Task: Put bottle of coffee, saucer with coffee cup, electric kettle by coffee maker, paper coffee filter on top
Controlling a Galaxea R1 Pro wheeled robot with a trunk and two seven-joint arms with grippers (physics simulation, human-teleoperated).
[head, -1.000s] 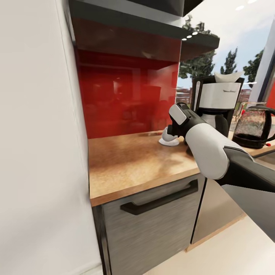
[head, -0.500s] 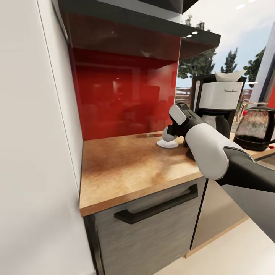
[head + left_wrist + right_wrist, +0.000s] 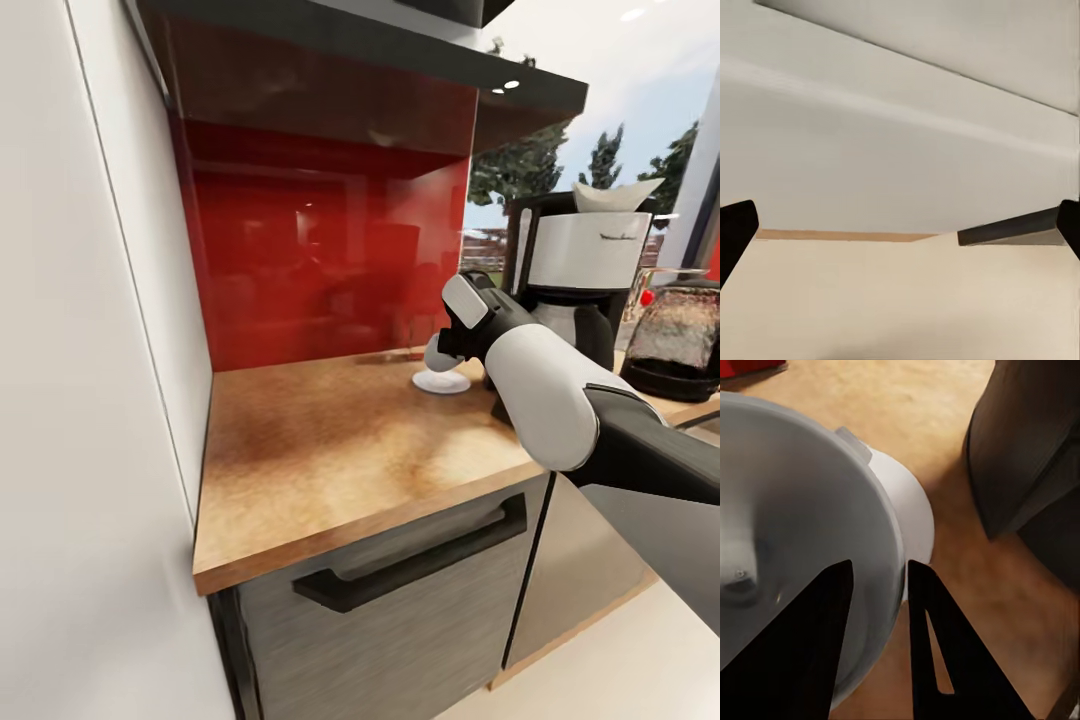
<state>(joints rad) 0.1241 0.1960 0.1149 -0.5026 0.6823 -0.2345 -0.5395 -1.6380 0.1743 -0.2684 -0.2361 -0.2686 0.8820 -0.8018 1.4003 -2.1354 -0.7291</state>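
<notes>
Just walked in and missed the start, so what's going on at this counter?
The robot's right gripper is pinching the rim of a tiny white coffee cup, holding it just over a small round white saucer on the light wooden countertop. Beside it stands the tall black coffee maker with a white paper filter on top, and the rounded glass electric kettle sits further along. The left gripper hangs open, away from the counter.

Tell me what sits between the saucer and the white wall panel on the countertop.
Nothing: in the head view the kitchen countertop is bare wood from the saucer across to the wall panel.
</notes>
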